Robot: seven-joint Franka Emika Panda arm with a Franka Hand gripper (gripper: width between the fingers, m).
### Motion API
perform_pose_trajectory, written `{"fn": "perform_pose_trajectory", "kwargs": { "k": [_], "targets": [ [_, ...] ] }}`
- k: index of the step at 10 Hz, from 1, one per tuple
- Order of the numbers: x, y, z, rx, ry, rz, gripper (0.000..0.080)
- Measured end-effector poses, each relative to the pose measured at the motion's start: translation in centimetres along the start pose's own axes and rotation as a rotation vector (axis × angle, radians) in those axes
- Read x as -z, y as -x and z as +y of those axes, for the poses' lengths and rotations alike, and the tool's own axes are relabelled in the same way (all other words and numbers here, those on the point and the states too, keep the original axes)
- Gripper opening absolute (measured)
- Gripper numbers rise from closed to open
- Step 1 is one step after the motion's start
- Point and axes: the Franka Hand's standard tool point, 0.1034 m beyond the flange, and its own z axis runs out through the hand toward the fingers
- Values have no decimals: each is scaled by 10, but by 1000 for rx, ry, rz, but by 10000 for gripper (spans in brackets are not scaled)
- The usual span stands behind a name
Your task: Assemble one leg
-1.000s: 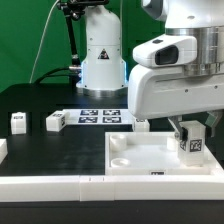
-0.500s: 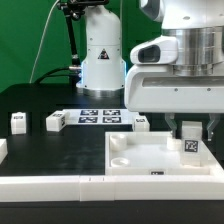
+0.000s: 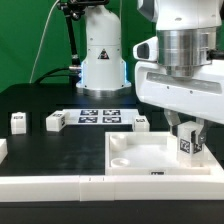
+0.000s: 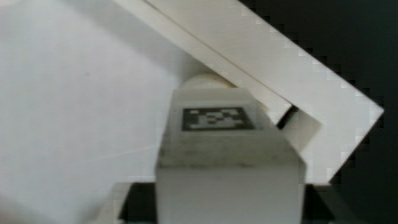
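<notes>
You've got the gripper [image 3: 188,136] clamped on the leg [image 3: 187,146] at lower right of frame, tag facing camera, over the white panel [image 3: 135,158], two spare legs [image 3: 37,121] at left.

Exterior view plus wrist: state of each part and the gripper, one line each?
gripper: shut on the leg, over the panel's corner on the exterior view's right.
leg: held upright, tag visible, at the panel's corner.
white panel: flat on the table.
two loose legs: resting on the table, untouched.
marker board: flat on the table.
</notes>
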Motion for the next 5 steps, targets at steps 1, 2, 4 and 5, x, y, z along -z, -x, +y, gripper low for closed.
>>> {"fn": "perform_pose_trajectory", "kwargs": {
  "k": [1, 2, 4, 5],
  "targets": [
    [0, 0, 0, -79, -1, 0, 292],
    [0, 0, 0, -136, -2, 1, 292],
    [0, 0, 0, -168, -3, -3, 292],
    [-1, 0, 0, -164, -2, -3, 476]
  ]
}}
